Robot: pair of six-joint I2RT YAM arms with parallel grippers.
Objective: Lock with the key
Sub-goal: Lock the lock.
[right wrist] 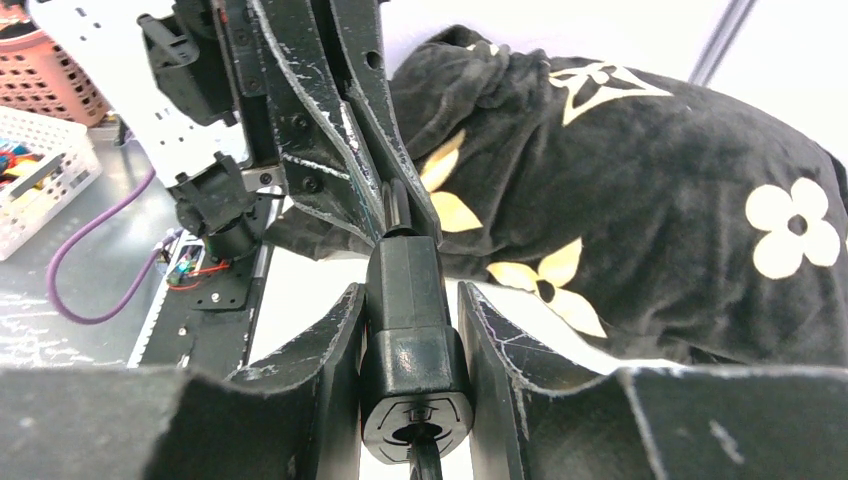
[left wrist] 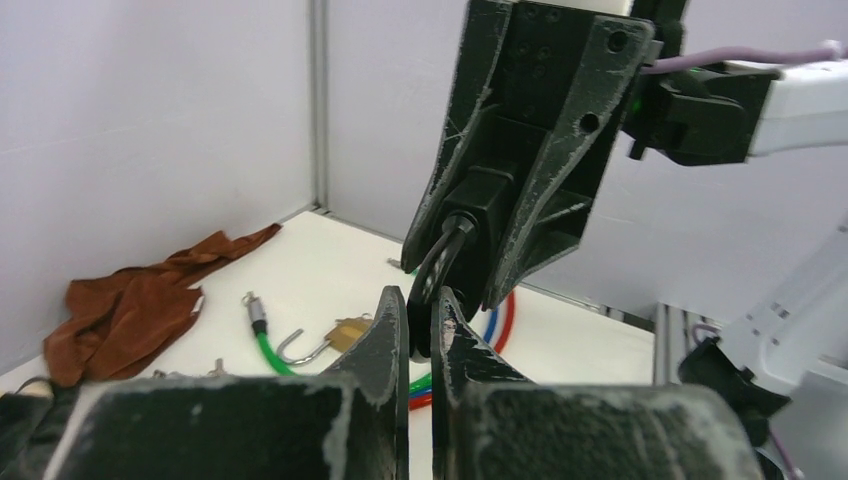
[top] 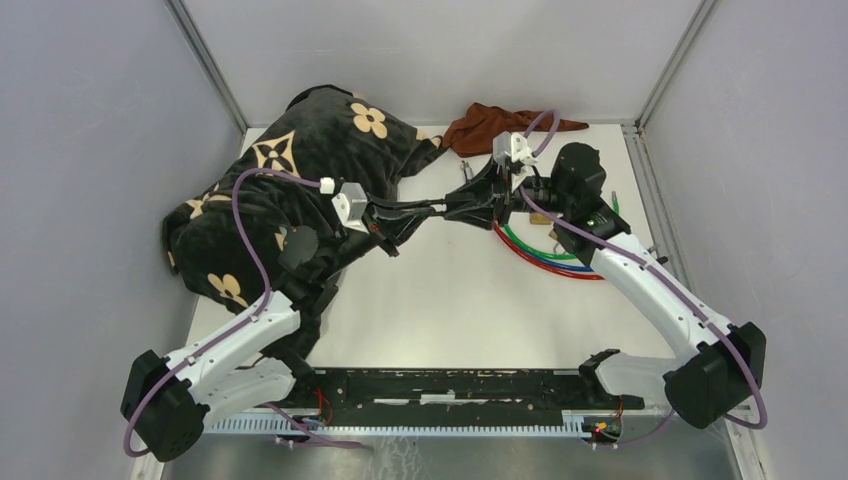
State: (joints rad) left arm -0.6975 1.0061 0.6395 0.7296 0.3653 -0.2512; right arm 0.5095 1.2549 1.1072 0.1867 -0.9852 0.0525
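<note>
While two tools meet, right tool point(right wrist: 410, 300) clamps one black lock point(right wrist: 405, 345), left tool point(left wrist: 418, 297) pinched together

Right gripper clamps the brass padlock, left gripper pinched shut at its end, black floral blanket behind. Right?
No. The right gripper clamps a black cylindrical lock, as the right wrist view shows; the brass padlock lies on the table by the green cable. The left gripper pinched shut at the lock's end and the blanket behind are right.
</note>
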